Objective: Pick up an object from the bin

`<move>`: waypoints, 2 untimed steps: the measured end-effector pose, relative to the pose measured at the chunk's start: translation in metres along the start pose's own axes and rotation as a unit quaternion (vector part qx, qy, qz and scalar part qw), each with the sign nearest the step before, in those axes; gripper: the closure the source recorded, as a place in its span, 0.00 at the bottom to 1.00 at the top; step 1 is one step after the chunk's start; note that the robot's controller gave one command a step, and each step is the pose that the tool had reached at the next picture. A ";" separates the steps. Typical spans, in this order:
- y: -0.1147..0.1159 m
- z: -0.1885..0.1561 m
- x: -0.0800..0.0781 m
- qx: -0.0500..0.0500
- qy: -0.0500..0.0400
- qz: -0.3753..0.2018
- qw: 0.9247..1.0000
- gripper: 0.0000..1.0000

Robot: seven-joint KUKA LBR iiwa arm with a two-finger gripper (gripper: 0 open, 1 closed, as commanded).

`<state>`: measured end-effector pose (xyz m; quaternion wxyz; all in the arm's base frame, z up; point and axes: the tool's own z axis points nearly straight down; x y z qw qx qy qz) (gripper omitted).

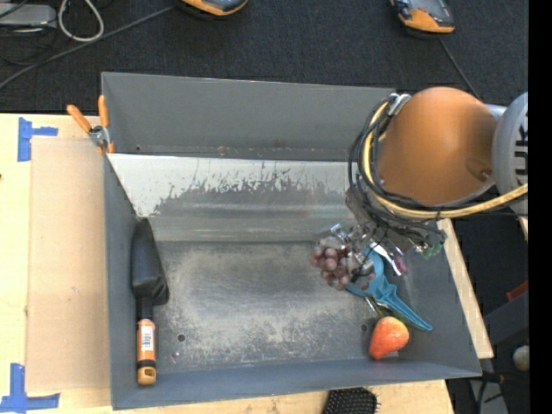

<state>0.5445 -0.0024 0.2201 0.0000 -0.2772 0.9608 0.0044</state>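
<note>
1. Currently the gripper (366,247) sits low at the right side of the bin (241,300), under the orange wrist cover (431,145). Open or closed: can't tell, cables (371,188) hide it.
2. Nearest thing is the purple grape bunch (332,261) on the bin floor, just beside the gripper or touching it, toward view left.
3. The blue plastic tool (392,296) lies just below the gripper. Its long axis runs diag. down-right toward the strawberry (388,336) by the front wall.
4. The black trowel w/ orange handle (147,291) is well apart, along the left wall.
5. Judgement: if the grapes are the pick, gripper prob. needs a slight shift left first.
</note>
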 end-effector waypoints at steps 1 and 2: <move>-0.009 -0.042 -0.008 0.002 -0.003 0.034 0.999 1.00; -0.028 0.002 0.011 0.001 -0.003 0.058 0.998 1.00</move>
